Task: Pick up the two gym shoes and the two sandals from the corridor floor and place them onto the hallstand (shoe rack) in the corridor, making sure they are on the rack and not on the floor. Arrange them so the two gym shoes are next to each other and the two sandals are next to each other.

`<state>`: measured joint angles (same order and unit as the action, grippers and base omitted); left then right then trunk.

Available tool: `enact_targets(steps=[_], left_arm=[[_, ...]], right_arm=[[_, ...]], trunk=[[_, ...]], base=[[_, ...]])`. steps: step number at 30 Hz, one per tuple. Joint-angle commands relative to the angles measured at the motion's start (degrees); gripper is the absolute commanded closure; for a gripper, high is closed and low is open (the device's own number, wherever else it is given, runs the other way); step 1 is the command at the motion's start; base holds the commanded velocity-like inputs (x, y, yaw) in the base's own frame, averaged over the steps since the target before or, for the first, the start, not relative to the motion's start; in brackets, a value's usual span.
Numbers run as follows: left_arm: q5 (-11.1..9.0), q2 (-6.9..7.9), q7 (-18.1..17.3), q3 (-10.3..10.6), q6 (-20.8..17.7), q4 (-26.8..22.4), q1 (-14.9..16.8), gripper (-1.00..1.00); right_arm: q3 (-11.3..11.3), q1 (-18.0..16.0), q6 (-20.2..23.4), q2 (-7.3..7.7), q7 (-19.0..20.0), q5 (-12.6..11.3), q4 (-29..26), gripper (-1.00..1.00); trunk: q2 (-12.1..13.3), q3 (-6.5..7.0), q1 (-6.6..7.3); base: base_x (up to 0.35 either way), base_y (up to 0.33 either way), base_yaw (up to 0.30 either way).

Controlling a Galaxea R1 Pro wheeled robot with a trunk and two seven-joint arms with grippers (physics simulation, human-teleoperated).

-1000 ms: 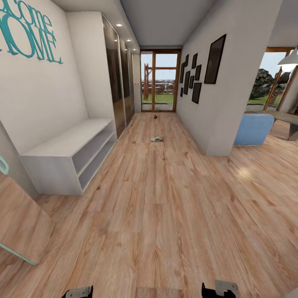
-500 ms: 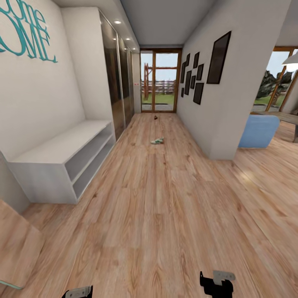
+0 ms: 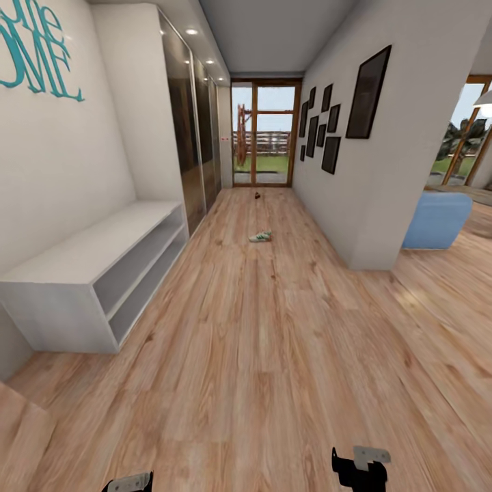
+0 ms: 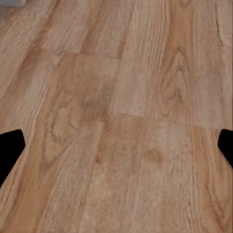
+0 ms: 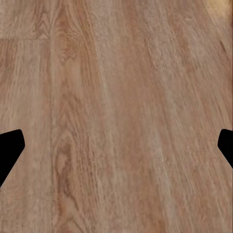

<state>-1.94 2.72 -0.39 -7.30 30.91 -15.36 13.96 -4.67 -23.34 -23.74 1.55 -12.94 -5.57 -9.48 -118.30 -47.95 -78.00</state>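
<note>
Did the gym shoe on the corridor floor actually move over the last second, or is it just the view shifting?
No. The gym shoe keeps its spot on the same floor planks, short of the glass door; the whole view shifted together, so the camera moved.

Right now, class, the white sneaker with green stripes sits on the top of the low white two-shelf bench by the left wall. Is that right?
No. The white sneaker with green stripes lies on the wood-plank floor, mid-corridor, about level with the far end of the low white two-shelf bench, as the head view shows.
</note>
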Motion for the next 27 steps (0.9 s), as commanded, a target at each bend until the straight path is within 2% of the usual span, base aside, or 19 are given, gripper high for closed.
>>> enact_targets(steps=[1,27], left_arm=[[-0.19,0.0,-0.01,0.01,0.17,0.05,0.03,-1.0],[-0.12,0.05,0.21,-0.04,0.15,1.21,0.04,-1.0]], right_arm=[[-0.5,-0.03,-0.2,0.0,-0.15,-0.6,0.02,-1.0],[-0.28,-0.03,-0.25,0.07,-0.41,-0.84,-0.1,-1.0]], trunk=[[-0.02,-0.05,-0.03],[-0.02,-0.03,-0.03]], base=[[0.339,0.0,0.0],[0.339,0.0,0.0]])
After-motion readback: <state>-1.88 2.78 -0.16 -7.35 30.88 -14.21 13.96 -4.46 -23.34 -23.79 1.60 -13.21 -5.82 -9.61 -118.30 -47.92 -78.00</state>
